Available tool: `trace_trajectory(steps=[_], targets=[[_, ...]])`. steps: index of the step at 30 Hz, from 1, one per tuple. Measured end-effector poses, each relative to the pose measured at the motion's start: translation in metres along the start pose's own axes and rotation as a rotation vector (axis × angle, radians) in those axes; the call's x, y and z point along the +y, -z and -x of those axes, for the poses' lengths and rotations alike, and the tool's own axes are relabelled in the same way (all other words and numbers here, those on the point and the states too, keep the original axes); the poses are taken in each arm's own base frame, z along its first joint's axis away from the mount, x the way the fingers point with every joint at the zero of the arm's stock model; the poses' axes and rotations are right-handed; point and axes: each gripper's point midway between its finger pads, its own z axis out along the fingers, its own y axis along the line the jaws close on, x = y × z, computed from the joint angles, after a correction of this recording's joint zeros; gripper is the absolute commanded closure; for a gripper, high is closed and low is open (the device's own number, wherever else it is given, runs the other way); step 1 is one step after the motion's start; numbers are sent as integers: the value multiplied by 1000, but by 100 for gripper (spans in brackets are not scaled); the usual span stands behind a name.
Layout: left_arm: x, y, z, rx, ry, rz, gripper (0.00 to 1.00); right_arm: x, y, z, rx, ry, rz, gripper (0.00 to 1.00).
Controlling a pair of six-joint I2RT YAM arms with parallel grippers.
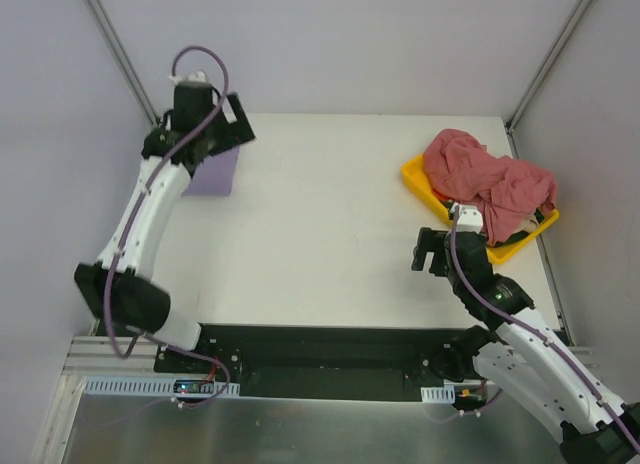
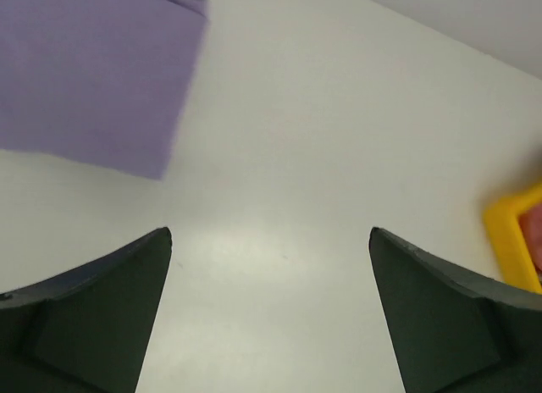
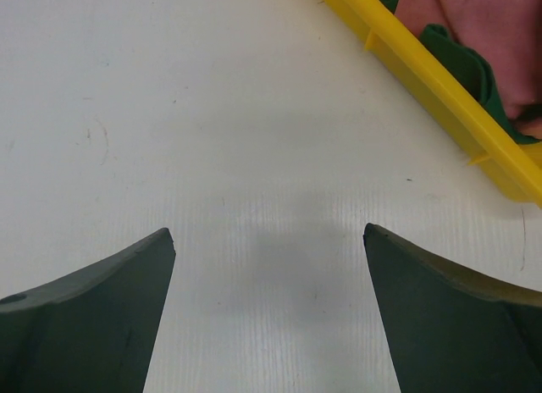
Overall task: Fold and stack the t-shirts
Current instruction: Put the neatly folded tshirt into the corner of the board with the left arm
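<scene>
Left gripper [image 2: 269, 232] and right gripper [image 3: 268, 230] are gaping empty; lavender t-shirt [image 1: 214, 173] is lying folded, well apart from yellow tray [image 1: 413, 173], where crumpled pink-red t-shirts [image 1: 482, 176] are waiting.

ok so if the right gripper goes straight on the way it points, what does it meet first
Most likely the bare table: the right gripper, jaws open, tilts down at it with nothing between. The yellow tray lies off to the side of that line, though depth is unclear.

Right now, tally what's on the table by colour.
Lavender folded shirt: 1
Pink-red shirt heap: 1, shirts within uncountable
Yellow tray: 1
Dark green piece in tray: 1
Total: 4
</scene>
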Motion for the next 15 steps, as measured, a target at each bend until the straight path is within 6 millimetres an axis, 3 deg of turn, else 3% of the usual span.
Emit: trace_trajectory(steps=[2, 4, 7, 10, 12, 15], targets=[[-31, 46, -46, 4, -22, -103, 1, 0, 1, 1, -7, -1, 3, 4], [-38, 71, -98, 40, -46, -161, 1, 0, 3, 4, -25, -9, 10, 4], [-5, 77, -185, 149, -76, -123, 1, 0, 4, 4, -74, -37, 29, 4], [37, 69, -251, 257, -96, -32, 1, -3, 5, -3, -98, -54, 38, 4], [63, 73, -280, 297, -97, 10, 1, -4, 5, -5, -108, -63, 43, 4], [76, 83, -285, 254, -74, 1, 1, -3, 5, -3, -144, -82, 61, 4]])
